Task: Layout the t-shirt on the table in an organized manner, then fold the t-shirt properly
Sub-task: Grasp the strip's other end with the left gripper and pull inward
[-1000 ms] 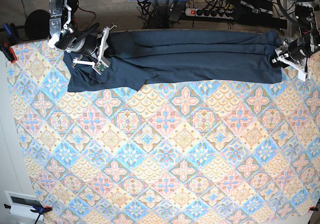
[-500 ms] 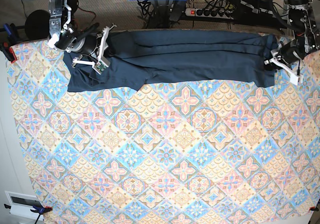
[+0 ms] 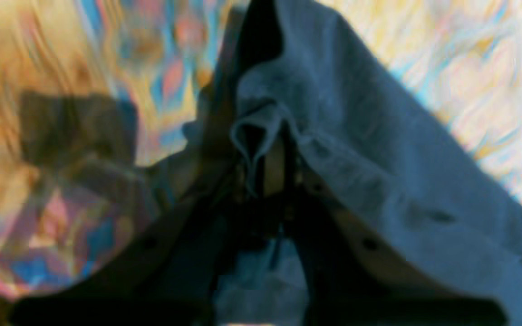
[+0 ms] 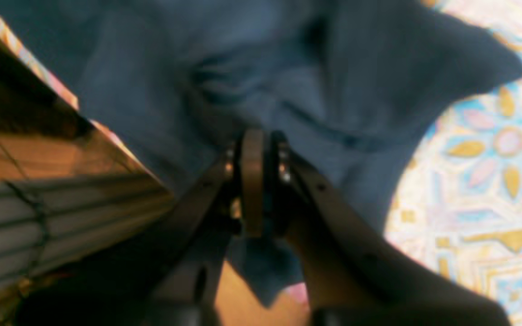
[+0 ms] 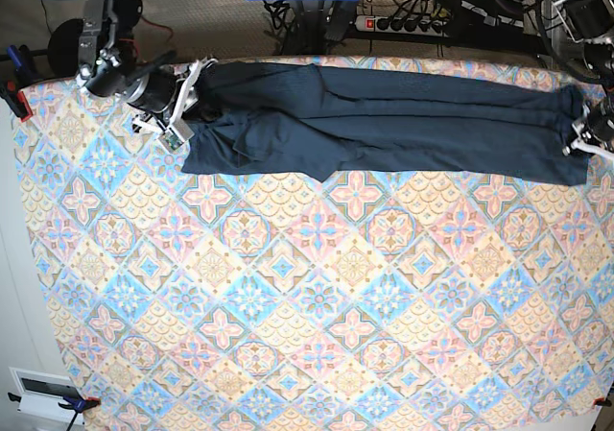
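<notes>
The t-shirt (image 5: 384, 124) lies stretched in a long dark band along the far edge of the table (image 5: 317, 297), its folds running lengthwise; most of the patterned cloth nearer the camera is bare. At the shirt's end on the base view's left, the right gripper (image 5: 177, 114) has its jaws pressed together on nothing, above the navy fabric (the right wrist view shows the cloth beneath the tips (image 4: 254, 149)); beside that end the table's edge drops away. At the shirt's opposite end the left gripper (image 5: 580, 138) has its jaws nearly closed on a gathered hem, and the left wrist view, though blurred, shows fabric (image 3: 356, 149) draped over one finger.
</notes>
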Motion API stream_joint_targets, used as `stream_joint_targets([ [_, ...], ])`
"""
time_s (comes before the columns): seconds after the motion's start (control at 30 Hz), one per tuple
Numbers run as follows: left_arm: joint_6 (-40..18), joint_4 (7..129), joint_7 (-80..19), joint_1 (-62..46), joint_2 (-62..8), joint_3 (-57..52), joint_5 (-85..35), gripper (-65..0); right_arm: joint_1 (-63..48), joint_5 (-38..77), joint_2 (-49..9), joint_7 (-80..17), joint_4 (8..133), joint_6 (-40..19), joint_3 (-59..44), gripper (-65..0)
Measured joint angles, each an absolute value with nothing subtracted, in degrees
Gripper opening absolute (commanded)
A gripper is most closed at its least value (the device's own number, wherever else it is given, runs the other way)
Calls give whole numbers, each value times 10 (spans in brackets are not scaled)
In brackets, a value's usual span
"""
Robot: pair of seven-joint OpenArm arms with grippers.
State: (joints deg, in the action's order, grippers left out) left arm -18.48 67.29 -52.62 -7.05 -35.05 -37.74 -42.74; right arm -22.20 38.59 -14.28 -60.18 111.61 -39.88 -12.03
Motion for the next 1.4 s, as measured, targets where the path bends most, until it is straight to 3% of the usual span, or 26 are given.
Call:
stream_joint_targets([
  [0.2,-181,757,-546,-93,-352,-376,-444,-650,-222,395,-142,-605,1116,-399,-135,-622],
  [0.63,-189,1040,-650,-186,-204,-375,-493,-650,-193,396,-142,-601,1116,-399,-136,-622],
  [0.97,-186,1042,-673,-182,-124,-373,-498,-647,-193,394,-142,-606,1116,-399,-189,-622],
  [1.4,-185,982,-667,-148,-87,-312,-497,-646,-194,397,-141,-605,1116,-399,-199,-622],
])
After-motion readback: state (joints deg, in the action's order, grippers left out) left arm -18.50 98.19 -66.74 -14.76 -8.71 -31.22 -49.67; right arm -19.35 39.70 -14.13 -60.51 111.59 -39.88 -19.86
